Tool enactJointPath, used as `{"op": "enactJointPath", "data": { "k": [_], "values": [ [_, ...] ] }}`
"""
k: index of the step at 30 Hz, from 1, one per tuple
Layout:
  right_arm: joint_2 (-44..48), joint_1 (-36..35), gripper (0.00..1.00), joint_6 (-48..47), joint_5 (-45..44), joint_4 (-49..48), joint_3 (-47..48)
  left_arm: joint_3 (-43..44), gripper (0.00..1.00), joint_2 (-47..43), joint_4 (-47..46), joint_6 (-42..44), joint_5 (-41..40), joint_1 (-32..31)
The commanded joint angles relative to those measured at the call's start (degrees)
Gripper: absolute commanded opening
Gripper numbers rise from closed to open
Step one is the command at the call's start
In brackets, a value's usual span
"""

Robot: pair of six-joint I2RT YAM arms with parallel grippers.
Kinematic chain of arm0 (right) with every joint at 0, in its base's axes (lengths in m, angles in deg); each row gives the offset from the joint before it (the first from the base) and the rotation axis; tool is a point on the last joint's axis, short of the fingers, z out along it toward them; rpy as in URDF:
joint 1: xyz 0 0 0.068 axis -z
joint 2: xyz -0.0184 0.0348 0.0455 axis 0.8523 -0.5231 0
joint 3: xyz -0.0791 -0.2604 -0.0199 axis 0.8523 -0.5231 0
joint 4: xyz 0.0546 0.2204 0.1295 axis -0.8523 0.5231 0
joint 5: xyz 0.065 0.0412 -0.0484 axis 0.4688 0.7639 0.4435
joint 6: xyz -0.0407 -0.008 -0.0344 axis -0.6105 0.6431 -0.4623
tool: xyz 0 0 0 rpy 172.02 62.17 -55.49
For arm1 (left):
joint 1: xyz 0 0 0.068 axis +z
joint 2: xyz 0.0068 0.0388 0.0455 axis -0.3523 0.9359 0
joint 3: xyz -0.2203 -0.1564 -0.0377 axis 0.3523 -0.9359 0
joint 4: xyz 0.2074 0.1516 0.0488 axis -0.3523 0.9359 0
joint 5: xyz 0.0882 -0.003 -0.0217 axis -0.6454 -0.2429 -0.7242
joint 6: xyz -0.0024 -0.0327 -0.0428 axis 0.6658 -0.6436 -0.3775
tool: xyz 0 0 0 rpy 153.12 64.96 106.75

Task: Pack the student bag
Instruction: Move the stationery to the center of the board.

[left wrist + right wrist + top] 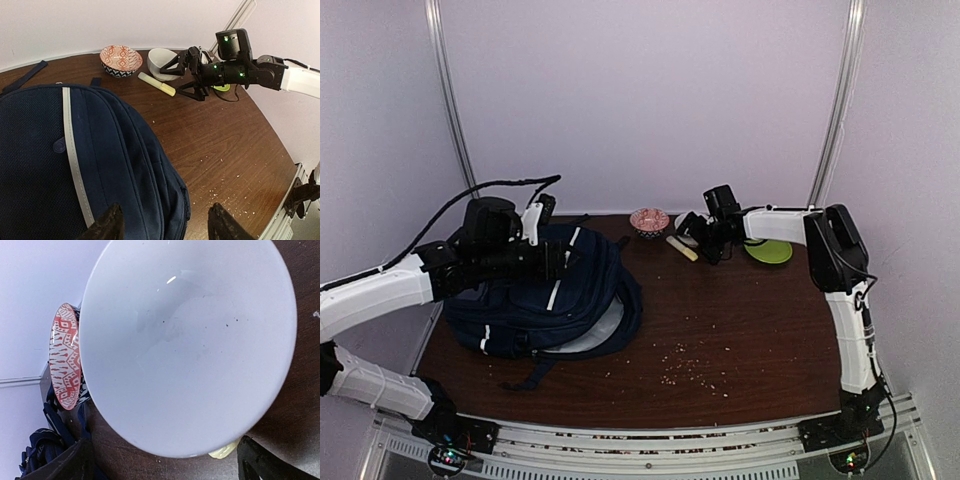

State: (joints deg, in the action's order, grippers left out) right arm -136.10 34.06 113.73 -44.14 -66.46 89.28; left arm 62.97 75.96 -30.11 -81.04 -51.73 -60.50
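Observation:
The student bag (550, 300), navy with thin white stripes, lies on the left of the brown table, its grey lining showing at the near edge. My left gripper (560, 262) hovers over the bag's top, open and empty; in the left wrist view its fingertips (107, 227) straddle the bag's right edge (75, 165). My right gripper (690, 232) is open at the back of the table, right up against a white bowl (190, 340) that fills the right wrist view. A yellow highlighter (682, 248) lies just beside the bowl. The bowl also shows in the left wrist view (162, 62).
A red patterned bowl (649, 220) stands at the back centre, left of the white bowl. A green plate (769, 250) lies under the right arm. Crumbs (695, 365) are scattered over the table's front middle. A dark strap (525, 378) trails off the bag toward the front edge.

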Motion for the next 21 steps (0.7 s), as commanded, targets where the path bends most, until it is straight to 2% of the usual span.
{"op": "enactJointPath", "data": {
  "k": [1, 13, 17, 21],
  "values": [
    [-1.89, 0.11, 1.00, 2.34, 0.81, 1.12, 3.22, 1.68, 0.98, 0.83, -1.08, 0.52, -0.51, -0.29],
    [-4.86, -0.29, 1.00, -1.28, -2.13, 9.36, 9.92, 2.95, 0.98, 1.78, -0.26, 1.68, -0.52, -0.29],
    [-6.80, -1.17, 1.00, -6.86, -5.14, 18.77, 15.75, 2.95, 0.98, 1.97, -0.25, 1.60, -0.18, -0.29],
    [-8.07, -1.48, 0.98, -10.19, -6.11, 23.85, 18.87, 2.81, 0.98, 1.74, -0.34, 1.48, 0.10, -0.29]
  ]
}}
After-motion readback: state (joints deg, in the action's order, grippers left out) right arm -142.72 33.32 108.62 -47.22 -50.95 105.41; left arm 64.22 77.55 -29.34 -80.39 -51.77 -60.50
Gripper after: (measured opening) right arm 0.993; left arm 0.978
